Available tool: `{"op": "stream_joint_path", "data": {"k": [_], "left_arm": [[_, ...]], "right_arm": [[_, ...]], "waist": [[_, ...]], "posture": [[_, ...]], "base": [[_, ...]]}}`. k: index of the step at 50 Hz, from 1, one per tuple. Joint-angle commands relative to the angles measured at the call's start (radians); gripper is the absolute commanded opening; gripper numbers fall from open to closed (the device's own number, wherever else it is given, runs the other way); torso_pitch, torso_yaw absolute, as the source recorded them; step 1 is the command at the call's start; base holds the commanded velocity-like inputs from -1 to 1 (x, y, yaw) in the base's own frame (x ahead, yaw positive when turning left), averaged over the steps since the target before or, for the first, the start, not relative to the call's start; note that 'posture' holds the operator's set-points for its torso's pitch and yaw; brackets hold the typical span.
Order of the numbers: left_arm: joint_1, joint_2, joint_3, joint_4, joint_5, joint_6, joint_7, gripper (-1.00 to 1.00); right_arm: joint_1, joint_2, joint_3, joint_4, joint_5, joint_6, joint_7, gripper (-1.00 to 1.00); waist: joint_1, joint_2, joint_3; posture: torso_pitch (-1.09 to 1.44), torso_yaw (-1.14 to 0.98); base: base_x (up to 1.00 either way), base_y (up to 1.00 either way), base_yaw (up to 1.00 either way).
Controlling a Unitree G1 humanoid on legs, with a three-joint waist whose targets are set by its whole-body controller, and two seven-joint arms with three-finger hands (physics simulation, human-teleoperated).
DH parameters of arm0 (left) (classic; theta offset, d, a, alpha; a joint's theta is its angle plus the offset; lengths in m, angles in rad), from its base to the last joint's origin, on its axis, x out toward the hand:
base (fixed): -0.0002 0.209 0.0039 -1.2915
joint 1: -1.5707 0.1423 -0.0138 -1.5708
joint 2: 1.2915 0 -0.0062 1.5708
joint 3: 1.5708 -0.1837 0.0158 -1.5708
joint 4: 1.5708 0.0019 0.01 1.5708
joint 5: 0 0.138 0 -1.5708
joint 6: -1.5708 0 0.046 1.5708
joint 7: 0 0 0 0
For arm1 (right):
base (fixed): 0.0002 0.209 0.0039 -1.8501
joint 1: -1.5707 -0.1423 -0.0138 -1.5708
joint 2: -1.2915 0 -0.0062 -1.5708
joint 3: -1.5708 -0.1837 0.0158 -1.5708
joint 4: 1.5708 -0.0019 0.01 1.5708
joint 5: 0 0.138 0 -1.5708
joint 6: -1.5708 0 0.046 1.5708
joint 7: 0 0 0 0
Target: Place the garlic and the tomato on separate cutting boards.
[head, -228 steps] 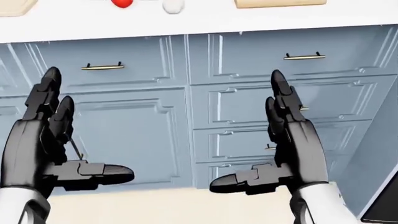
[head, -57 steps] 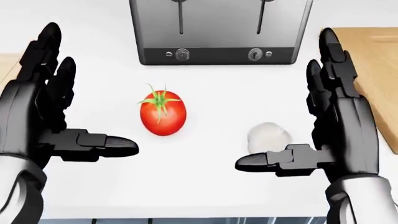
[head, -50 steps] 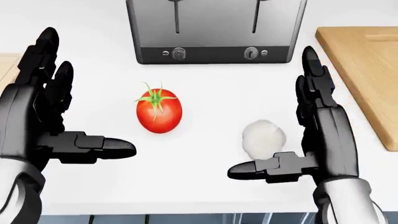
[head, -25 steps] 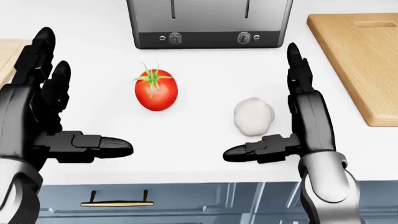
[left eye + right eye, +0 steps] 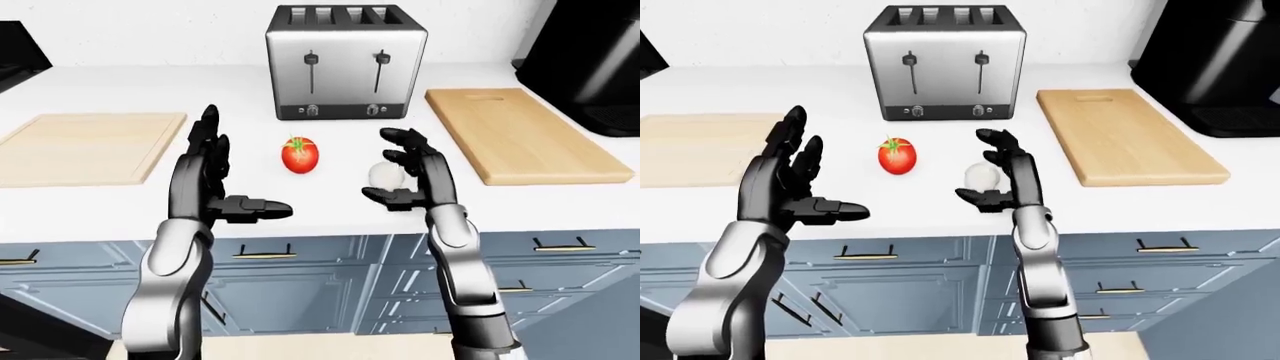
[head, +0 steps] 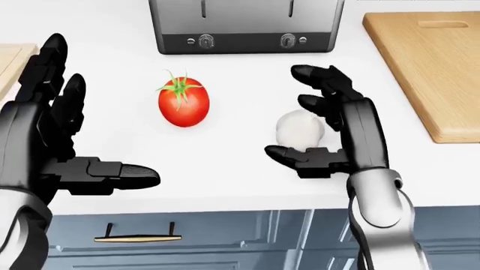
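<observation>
A red tomato with a green stem and a white garlic bulb lie on the white counter below the toaster. My right hand is at the garlic. Its fingers curl over the top and right of the bulb and its thumb lies below it, not closed on it. My left hand is open and empty, left of the tomato and apart from it. One wooden cutting board lies at the left and another at the right. Both are bare.
A silver toaster stands just above the tomato and garlic. A black appliance stands at the far right beyond the right board. A dark object shows at the top left. Blue drawers run below the counter edge.
My right hand has moved left to the garlic and its fingers have curled round it. The head view has tilted, so the counter things sit higher. The left hand has held its pose.
</observation>
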Motion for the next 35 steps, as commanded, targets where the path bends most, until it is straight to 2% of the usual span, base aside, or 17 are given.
{"op": "stream_joint_path", "data": {"k": [1,4,10,11,12,13,15,24,29,35], "left_arm": [[-0.022,0.006,0.006,-0.033,-0.001,-0.036,0.001,1.0],[-0.023,0.006,0.013,-0.041,-0.014,-0.025,0.002,1.0],[-0.019,0.008,0.014,-0.069,-0.031,-0.007,0.005,1.0],[-0.017,0.007,0.013,-0.07,-0.033,-0.009,0.004,1.0],[-0.019,0.008,0.014,-0.07,-0.034,-0.008,0.005,1.0],[-0.019,0.008,0.013,-0.068,-0.034,-0.008,0.005,1.0],[-0.018,0.007,0.009,-0.069,-0.032,-0.007,0.007,1.0],[-0.038,0.007,-0.003,-0.033,-0.018,-0.018,0.004,1.0],[-0.112,0.006,-0.024,0.009,-0.004,0.002,0.006,1.0],[-0.2,-0.004,-0.06,0.066,0.023,0.022,0.009,1.0]], "right_arm": [[-0.011,-0.001,0.004,0.009,-0.014,-0.017,-0.004,0.18],[-0.006,0.002,0.009,0.046,-0.034,-0.047,-0.005,0.08],[-0.011,-0.005,0.006,0.122,-0.076,-0.094,-0.015,0.13],[-0.011,-0.007,0.005,0.134,-0.082,-0.101,-0.019,0.04],[-0.011,-0.006,0.004,0.127,-0.084,-0.096,-0.016,-0.56],[-0.01,-0.006,0.004,0.121,-0.086,-0.093,-0.014,-0.81],[-0.013,-0.008,0.002,0.101,-0.091,-0.081,-0.007,-1.0],[-0.024,-0.012,0.004,-0.249,-0.154,0.152,0.083,-1.0],[-0.038,-0.002,0.021,-0.432,-0.195,0.273,0.137,-1.0],[-0.058,-0.002,0.023,-0.544,-0.222,0.355,0.177,-1.0]], "waist": [[0.001,0.004,-0.014],[0.001,0.004,-0.013],[-0.001,0.003,-0.015],[-0.001,0.003,-0.015],[-0.001,0.003,-0.015],[-0.001,0.003,-0.016],[0.001,0.003,-0.017],[0.008,0.002,-0.014],[0.01,0.004,-0.012],[0.008,0.003,-0.014]], "posture": [[0.0,0.0],[0.0,0.0],[0.0,0.0],[0.0,0.0],[0.0,0.0],[0.0,0.0],[0.0,0.0],[0.0,0.0],[0.0,0.0],[0.0,0.0]], "base": [[0.0,0.0,0.0],[0.0,0.0,0.0],[0.0,0.0,0.0],[0.0,0.0,0.0],[0.0,0.0,0.0],[0.0,0.0,0.0],[0.0,0.0,0.0],[0.0,0.0,0.0],[0.0,0.0,0.0],[0.0,0.0,0.0]]}}
